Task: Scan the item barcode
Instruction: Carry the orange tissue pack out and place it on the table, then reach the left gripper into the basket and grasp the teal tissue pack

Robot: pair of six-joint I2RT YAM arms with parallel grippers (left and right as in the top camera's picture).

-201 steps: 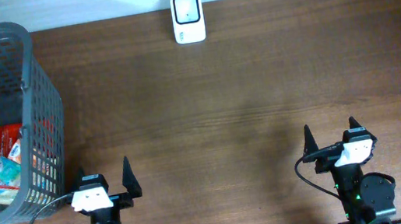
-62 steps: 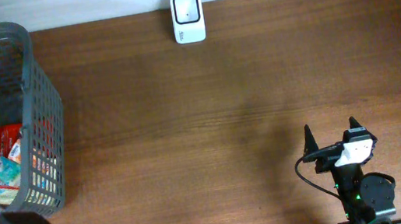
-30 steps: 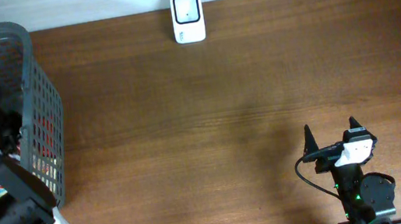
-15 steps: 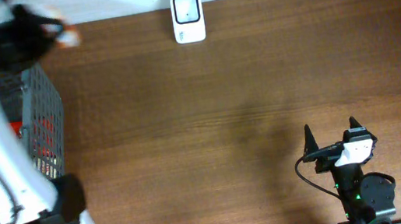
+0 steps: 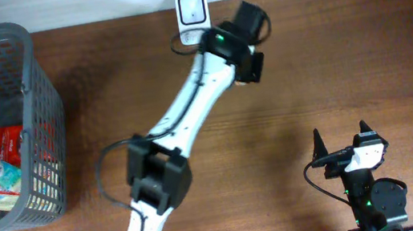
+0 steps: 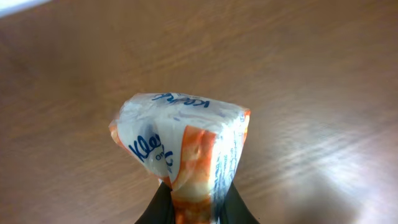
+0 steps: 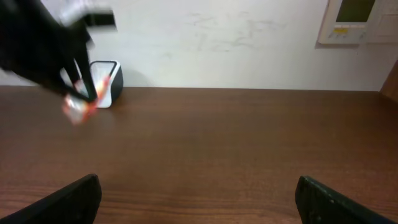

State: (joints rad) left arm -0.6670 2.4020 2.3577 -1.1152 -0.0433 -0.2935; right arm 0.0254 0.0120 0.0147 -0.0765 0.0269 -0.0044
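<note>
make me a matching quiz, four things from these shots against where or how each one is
Things:
1 tissue pack
2 scanner
3 basket
4 right gripper

Places or states:
A open, at the near side of the table
B at the table's far edge
C pinched in the left gripper
D at the table's left end, packets inside

Pairs: 1-C, 2-B, 3-D, 4-A

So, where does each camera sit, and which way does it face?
Overhead: above the table, looking straight down; the left arm, the right gripper, the basket and the scanner show.
Left wrist: on the left arm, looking down past the left gripper, shut on the tissue pack.
Right wrist: low at the table's near edge, facing the back wall; the open right gripper frames the bottom.
Shared: overhead and right wrist both show the scanner with the left arm beside it.
</note>
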